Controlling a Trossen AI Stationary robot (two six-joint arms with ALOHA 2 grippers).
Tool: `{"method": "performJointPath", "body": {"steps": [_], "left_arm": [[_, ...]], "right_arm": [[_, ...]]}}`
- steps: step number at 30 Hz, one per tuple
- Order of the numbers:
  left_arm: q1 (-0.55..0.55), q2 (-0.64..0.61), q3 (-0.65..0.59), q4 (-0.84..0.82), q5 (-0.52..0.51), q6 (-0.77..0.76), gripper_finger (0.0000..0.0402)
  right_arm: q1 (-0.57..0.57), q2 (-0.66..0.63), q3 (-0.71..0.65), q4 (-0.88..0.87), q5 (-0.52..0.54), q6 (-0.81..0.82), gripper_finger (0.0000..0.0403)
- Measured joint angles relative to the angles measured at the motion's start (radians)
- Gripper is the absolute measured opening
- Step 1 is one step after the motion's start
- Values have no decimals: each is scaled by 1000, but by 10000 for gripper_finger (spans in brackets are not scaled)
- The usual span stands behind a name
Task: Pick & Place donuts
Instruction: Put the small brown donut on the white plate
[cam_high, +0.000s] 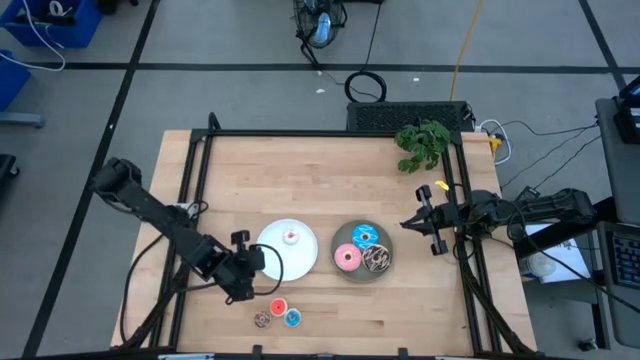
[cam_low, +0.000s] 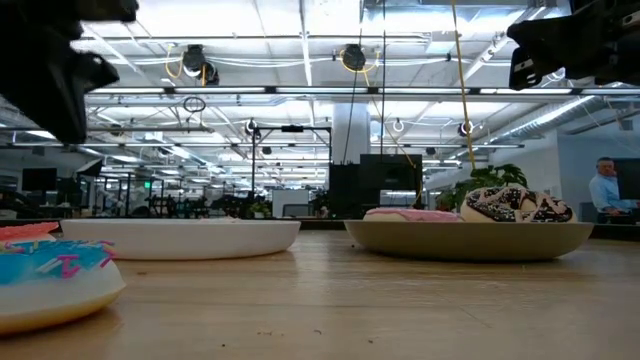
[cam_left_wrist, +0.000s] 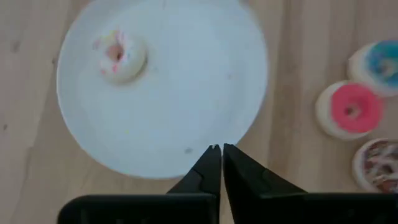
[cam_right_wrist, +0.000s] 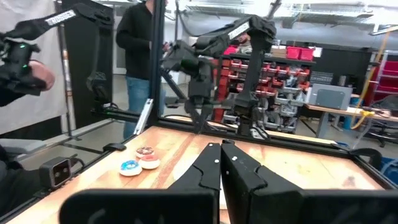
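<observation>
A tiny white-pink donut (cam_high: 291, 237) lies on the white plate (cam_high: 300, 262). The grey plate (cam_high: 362, 278) holds the blue (cam_high: 363, 235), pink (cam_high: 347, 258) and brown-sprinkled (cam_high: 378, 259) donuts. Red (cam_high: 277, 307), brown (cam_high: 262, 319) and blue (cam_high: 292, 317) tiny donuts lie on the table by the near edge. My left gripper (cam_left_wrist: 217, 148) is shut with nothing in it, and it hangs over the white plate's (cam_left_wrist: 161, 93) near-left rim, above the table. My right gripper (cam_high: 410, 222) waits shut at the table's right side.
A green plant sprig (cam_high: 422, 143) lies at the far right of the table. A black frame rail (cam_high: 300, 133) borders the table. Bare wood spreads over the far half. In the right wrist view, people (cam_right_wrist: 140, 56) stand beyond the table.
</observation>
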Motion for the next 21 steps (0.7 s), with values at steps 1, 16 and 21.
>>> {"method": "performJointPath", "body": {"steps": [1,16,21], "left_arm": [[5,0,-8,-1,2,0,36],[40,0,32,124,17,0,151],[40,0,34,119,56,7,188]], "right_arm": [[0,0,0,0,15,0,0],[0,2,0,-4,21,-4,0],[0,2,0,-4,22,-21,0]]}}
